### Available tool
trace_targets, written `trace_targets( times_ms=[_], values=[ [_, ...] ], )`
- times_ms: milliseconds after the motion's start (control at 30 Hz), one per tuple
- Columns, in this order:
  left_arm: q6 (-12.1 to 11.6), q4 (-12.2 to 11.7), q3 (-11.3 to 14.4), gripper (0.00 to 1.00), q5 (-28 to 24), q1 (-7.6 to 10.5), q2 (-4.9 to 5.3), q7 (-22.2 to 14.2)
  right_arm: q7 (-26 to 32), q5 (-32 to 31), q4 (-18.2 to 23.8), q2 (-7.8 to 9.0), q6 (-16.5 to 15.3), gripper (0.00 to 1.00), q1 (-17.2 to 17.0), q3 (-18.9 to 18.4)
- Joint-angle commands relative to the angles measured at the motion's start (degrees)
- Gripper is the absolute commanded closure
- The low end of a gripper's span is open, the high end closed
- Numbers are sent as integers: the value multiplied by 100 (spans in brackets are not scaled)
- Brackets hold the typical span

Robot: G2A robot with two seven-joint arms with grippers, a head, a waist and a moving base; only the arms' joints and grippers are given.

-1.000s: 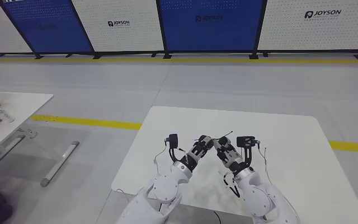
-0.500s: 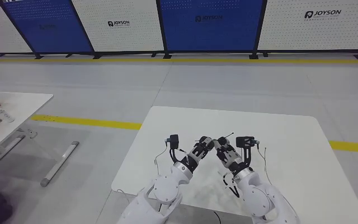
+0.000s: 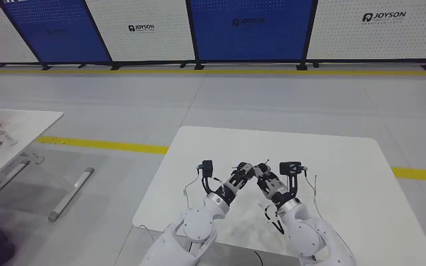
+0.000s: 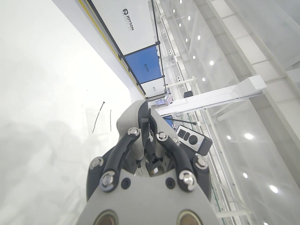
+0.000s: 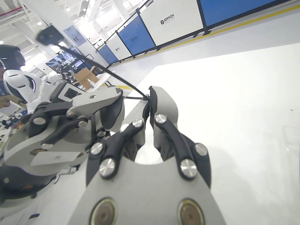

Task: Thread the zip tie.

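A black zip tie [image 5: 105, 70] is held in the air between my two grippers, above the middle of the white table [image 3: 333, 149]. In the right wrist view my right gripper [image 5: 148, 99] is shut on the tie, and a long stretch of strap runs away from its fingertips. A short piece of strap leads across to my left gripper [image 5: 120, 101], which is shut on it too. The left gripper [image 4: 147, 115] has its fingers pressed together, with the thin strap [image 4: 184, 121] sticking out beyond them. From above, left gripper [image 3: 245, 169] and right gripper [image 3: 261, 174] almost touch.
Two spare zip ties [image 4: 98, 117] [image 4: 110, 124] lie flat on the table beyond the grippers; one spare tie [image 3: 315, 187] lies just beside the right arm. The near table edge runs close under both forearms. A second table [image 3: 26, 123] stands off to the left.
The tie's free end has swung slightly toward the left gripper, and the right gripper has drawn its fingers together. The left gripper stays shut.
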State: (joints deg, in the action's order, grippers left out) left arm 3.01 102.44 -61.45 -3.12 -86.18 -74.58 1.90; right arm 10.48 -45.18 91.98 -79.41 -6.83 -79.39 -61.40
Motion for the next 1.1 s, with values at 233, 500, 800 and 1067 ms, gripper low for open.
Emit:
trace_targets(
  times_ms=[233,500,800,1067],
  values=[
    [-39,-4,-11,100,-48,17,-10,20,17,-6,-10,6,2,100,4,3],
    [-141,37,-10,100,-80,22,-18,11,105,-32,-85,2,20,100,66,62],
    [-284,111,-26,100,-129,-8,-22,-15,189,-44,-147,1,33,100,115,106],
    [-374,226,-35,100,-132,-54,-20,-40,251,-74,-197,3,48,100,136,141]
  ],
)
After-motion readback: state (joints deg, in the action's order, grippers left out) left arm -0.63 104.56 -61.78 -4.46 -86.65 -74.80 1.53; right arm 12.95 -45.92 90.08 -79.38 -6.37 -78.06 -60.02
